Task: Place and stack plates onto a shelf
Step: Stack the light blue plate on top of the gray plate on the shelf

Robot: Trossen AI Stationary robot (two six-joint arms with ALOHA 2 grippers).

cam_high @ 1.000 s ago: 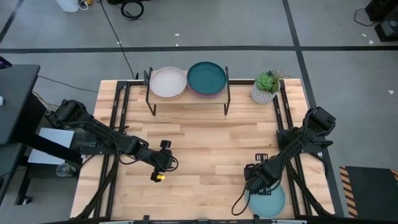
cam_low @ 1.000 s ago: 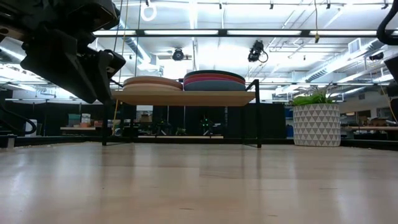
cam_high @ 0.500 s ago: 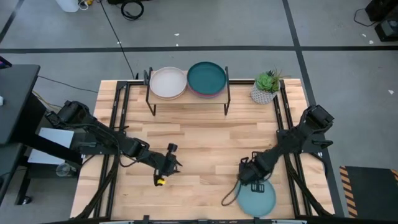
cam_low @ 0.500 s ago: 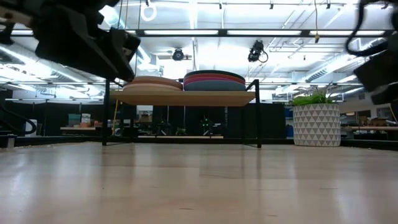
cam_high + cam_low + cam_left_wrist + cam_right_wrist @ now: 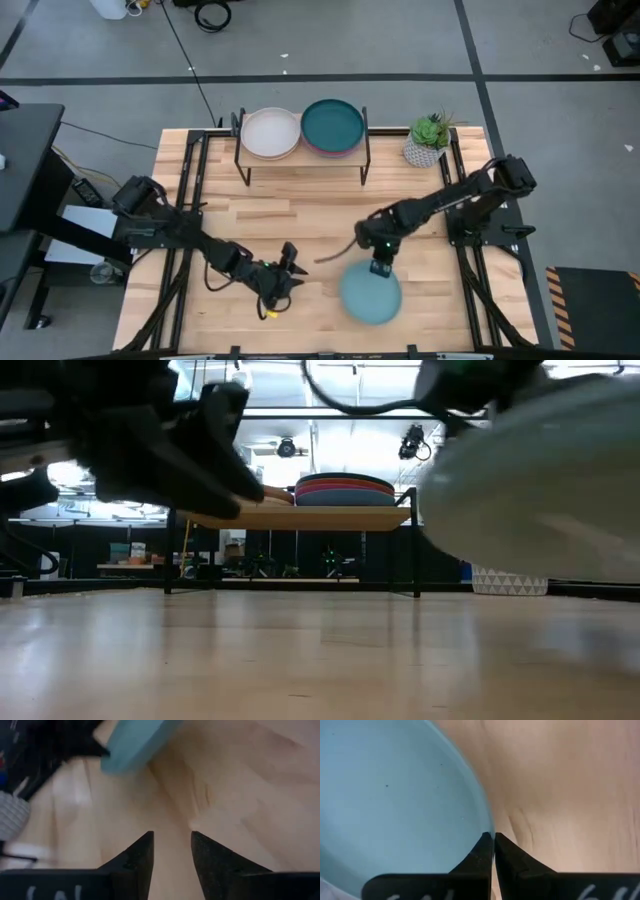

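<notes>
The shelf [image 5: 303, 160] stands at the far edge of the table; a cream plate [image 5: 270, 132] tops its left stack and a dark teal plate [image 5: 333, 124] its right stack. In the low view both stacks [image 5: 342, 490] rest on the shelf top [image 5: 300, 517]. My right gripper [image 5: 379, 264] is shut on a pale aqua plate [image 5: 371, 294] near the table's middle. My left gripper [image 5: 289, 270] hovers open to the plate's left, nothing between its fingers [image 5: 171, 834]; its wrist view shows the plate's edge [image 5: 135, 740] ahead. My right gripper pinches the pale aqua plate's rim [image 5: 489, 831] between its two fingers, one on the inner face and one on the outer. The fingers come from the far side, slanting down. The plate [image 5: 540, 480] is lifted clear of the table, tilted.
A potted plant [image 5: 427, 143] in a white patterned pot stands at the far right, beside the shelf. Black rails [image 5: 187, 190] run along the table's left and right sides. Bare wood [image 5: 330, 210] lies between the shelf and the grippers.
My right gripper has gone from the near right corner toward the table's middle and up, taking the pale aqua plate with it; the plate is now lifted clear. My left gripper has moved toward the right and near edges, closer to the plate.
</notes>
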